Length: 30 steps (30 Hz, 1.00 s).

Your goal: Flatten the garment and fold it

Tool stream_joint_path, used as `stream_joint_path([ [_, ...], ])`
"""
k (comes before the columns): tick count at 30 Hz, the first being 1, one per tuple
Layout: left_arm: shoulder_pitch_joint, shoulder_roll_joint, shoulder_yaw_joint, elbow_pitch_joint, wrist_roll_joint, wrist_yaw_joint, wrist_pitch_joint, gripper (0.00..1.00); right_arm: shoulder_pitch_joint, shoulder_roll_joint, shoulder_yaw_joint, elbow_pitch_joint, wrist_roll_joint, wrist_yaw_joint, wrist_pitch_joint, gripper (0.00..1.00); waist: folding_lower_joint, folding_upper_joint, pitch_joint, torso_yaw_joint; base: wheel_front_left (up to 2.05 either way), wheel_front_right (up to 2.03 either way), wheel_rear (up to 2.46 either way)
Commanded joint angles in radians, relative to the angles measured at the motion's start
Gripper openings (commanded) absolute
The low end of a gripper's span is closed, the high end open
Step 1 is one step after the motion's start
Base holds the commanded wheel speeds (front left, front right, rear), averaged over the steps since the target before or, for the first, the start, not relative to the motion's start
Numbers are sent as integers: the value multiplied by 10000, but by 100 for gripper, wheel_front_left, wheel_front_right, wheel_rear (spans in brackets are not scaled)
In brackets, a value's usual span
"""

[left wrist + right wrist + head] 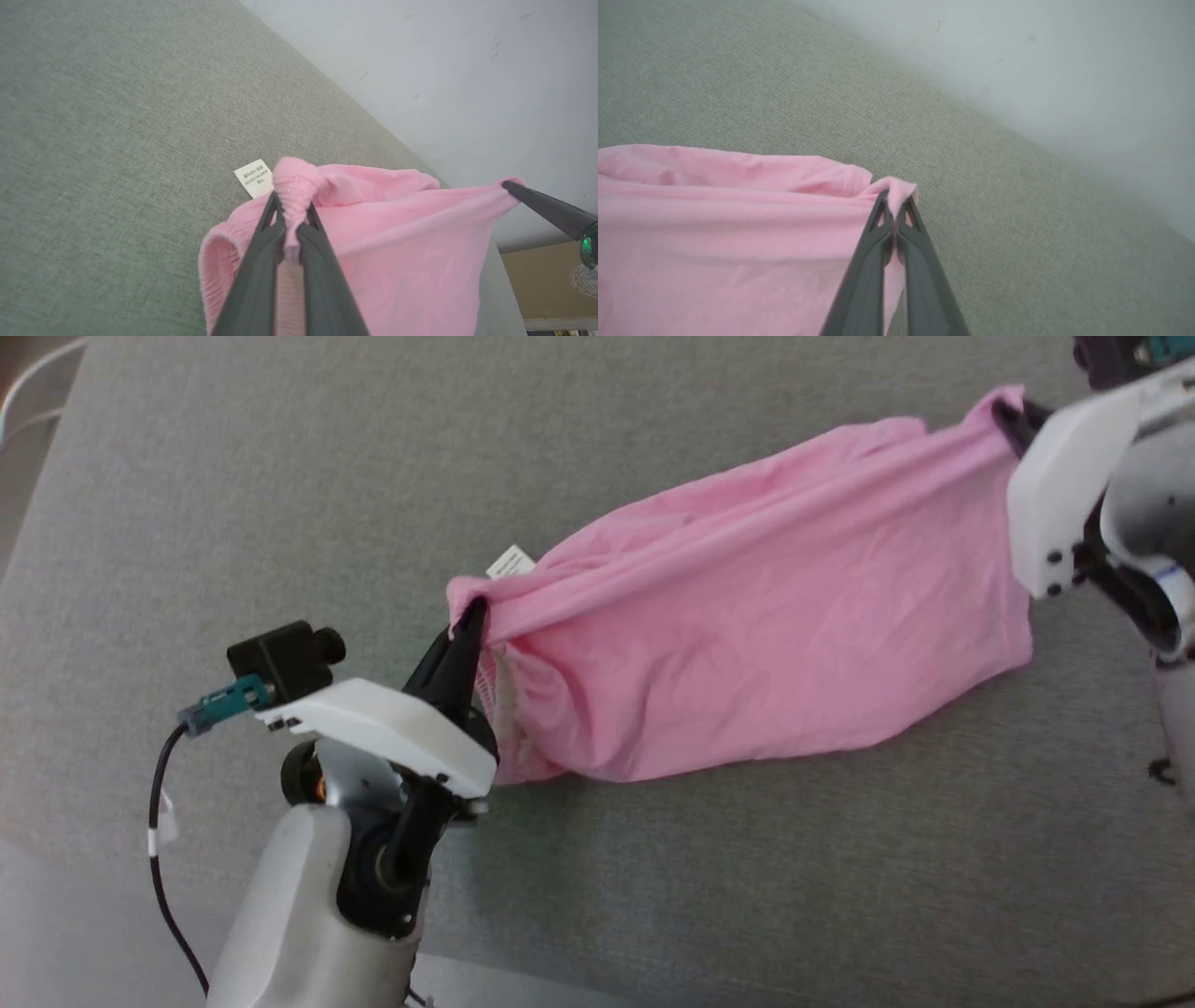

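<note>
The light-pink garment [747, 607] is stretched between my two grippers above the grey fabric surface, its lower part hanging down and touching that surface. My left gripper [474, 616] is shut on the gathered waistband corner, seen close in the left wrist view [290, 207]. A small white label [510, 563] sticks out beside that corner [254, 178]. At the upper right, my right gripper [1010, 418] is shut on the garment's opposite corner [893, 205]. The right gripper's dark fingers [546, 209] show at the far end of the cloth in the left wrist view.
A grey woven surface [280, 476] spreads under everything. A pale wall [444, 70] borders its far edge. A white rail or chair part [28, 392] sits at the top left corner. A cable [163, 859] hangs from my left wrist camera.
</note>
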Motion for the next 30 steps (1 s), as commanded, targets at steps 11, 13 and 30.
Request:
stream_joint_path([
  [11,-638,-377,-322,1195,-434,-440,-721,39,-1894,-171,1131,2847,342,-21,-185,18,-4,0,1144,1069,0,0,0],
  [13,-664,-394,-375,1352,-458,-482,-794,100,-1959,-131,1035,3223,493,-21,-227,100,-4,0,1060,1055,0,0,0],
  [30,1223,245,-796,744,1251,-482,-3031,100,2135,137,-580,661,1895,-21,-3336,100,-4,0,-1559,141,0,0,0],
])
